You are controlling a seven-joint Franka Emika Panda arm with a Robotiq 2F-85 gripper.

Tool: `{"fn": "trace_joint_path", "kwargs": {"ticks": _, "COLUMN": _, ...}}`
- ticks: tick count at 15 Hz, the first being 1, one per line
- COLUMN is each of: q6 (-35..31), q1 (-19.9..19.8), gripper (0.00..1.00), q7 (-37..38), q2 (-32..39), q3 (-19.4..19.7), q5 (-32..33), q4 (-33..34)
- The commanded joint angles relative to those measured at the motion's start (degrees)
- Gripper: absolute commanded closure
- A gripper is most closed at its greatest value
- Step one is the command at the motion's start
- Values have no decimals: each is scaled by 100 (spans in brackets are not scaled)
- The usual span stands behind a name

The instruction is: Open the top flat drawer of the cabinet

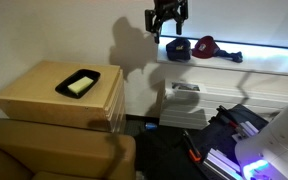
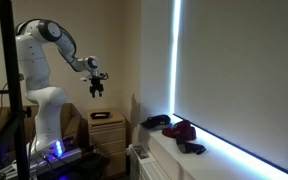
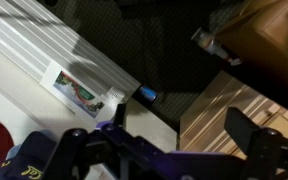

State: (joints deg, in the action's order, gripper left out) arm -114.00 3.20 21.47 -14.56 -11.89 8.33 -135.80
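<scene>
The light-tan cabinet [image 1: 44,95] stands low at the left, with a black tray [image 1: 77,83] on its flat top. Its drawer face is the narrow side turned right, and the top flat drawer [image 1: 119,82] is the thin strip just under the top, shut. The cabinet also shows small in an exterior view [image 2: 108,132]. My gripper [image 1: 167,16] hangs high in the air, well above and to the right of the cabinet, far from the drawers. It also shows in an exterior view [image 2: 97,86]. In the wrist view the gripper [image 3: 164,140] is open and empty, over striped wood [image 3: 224,110].
A white window sill [image 1: 234,70] along the wall carries a dark blue cap [image 1: 178,49] and a red cap [image 1: 206,46]. A brown sofa arm [image 1: 44,150] sits in front of the cabinet. Cables and equipment [image 1: 224,130] lie on the floor at the right.
</scene>
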Motion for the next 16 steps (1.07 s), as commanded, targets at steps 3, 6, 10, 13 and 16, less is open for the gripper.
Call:
{"fn": "trace_joint_path", "kwargs": {"ticks": 3, "q6": -2215, "q1": -108, "gripper": 0, "q7": 1891, "q2": 1355, "q3": -4, "q5": 984, "q4": -288}}
{"fn": "trace_joint_path", "kwargs": {"ticks": 6, "q6": -2190, "q1": 110, "gripper": 0, "q7": 1884, "q2": 1329, "q3": 176, "q5": 923, "q4": -355}}
{"fn": "trace_joint_path", "kwargs": {"ticks": 10, "q6": -2080, "q1": 156, "gripper": 0, "q7": 2072, "q2": 1891, "q3": 274, "q5": 1157, "q4": -2}}
{"fn": "trace_joint_path", "kwargs": {"ticks": 13, "q6": -2896, "q1": 103, "gripper": 0, "q7": 1735, "q2": 2902, "q3": 489, "q5": 588, "q4": 360}}
{"fn": "trace_joint_path", "kwargs": {"ticks": 16, "q6": -3521, "q1": 107, "gripper": 0, "q7": 1451, "q2": 3754, "q3": 603, "q5": -436, "q4": 841}}
